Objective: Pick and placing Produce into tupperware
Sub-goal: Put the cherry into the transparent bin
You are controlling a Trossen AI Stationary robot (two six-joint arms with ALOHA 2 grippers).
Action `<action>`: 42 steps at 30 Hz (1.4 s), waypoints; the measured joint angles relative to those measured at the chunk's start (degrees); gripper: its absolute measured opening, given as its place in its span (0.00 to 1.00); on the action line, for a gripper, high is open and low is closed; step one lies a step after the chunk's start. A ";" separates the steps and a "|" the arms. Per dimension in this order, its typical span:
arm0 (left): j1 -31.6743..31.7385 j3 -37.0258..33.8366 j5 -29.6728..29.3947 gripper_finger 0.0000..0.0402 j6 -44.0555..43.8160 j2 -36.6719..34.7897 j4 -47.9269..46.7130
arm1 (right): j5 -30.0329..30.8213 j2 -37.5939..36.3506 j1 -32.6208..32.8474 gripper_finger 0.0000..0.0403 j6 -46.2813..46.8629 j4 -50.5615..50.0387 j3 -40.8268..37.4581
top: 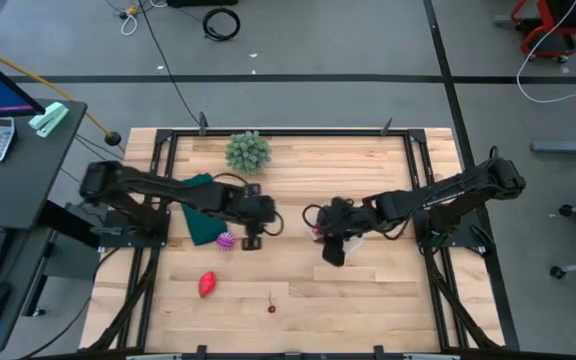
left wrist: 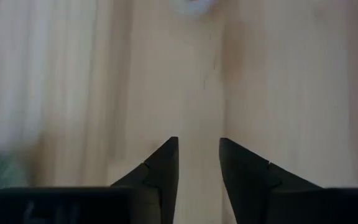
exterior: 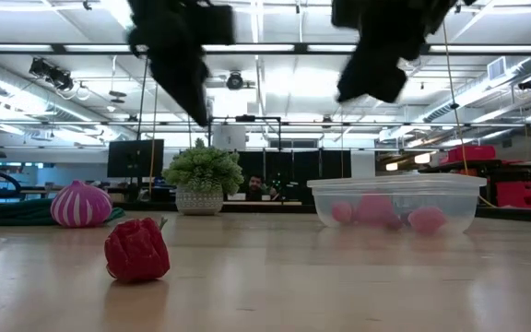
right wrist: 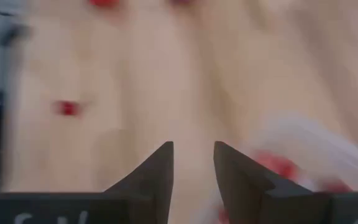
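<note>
Hanging over the middle of the pale wooden counter [top: 368,290], the left hand [top: 251,240] shows its two dark fingers [left wrist: 160,171] parted by a narrow gap with nothing between them. The round purple-pink striped toy ball [top: 226,240] sits just beside that hand, toward the left arm's own base, at the edge of the dark green folded cloth [top: 198,215]. That makes it the piece the left hand is best placed for. The red strawberry-like toy fruit [top: 207,284] lies further toward the counter's near edge, and a tiny red berry [top: 271,308] lies beyond it, both apart from either hand. The small clear plastic rectangular tub [exterior: 396,205] stands under the right hand [top: 332,250], already holding a few pink and red pieces. That hand's fingers also stand slightly apart and grip nothing. By my reading, any piece the left hand takes must travel across toward the right arm.
</note>
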 joint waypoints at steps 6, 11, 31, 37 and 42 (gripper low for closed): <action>0.00 0.00 -3.07 0.26 -5.39 -10.93 -13.21 | -6.32 -0.04 0.85 0.30 -7.71 17.63 -0.25; -0.39 -0.02 -3.40 0.23 -13.52 -18.63 -21.53 | -6.52 0.65 4.51 0.30 -10.38 24.46 -0.25; -3.86 -0.13 -7.32 0.18 -17.43 -24.62 -25.08 | -1.05 26.35 10.40 0.30 0.81 46.13 0.64; -3.86 -0.13 -7.55 0.17 -16.86 -24.58 -25.03 | -7.56 32.70 7.20 0.30 4.09 46.68 4.99; -3.85 -0.13 -7.58 0.17 -16.88 -24.60 -25.00 | -17.20 38.77 6.60 0.30 3.99 46.10 11.36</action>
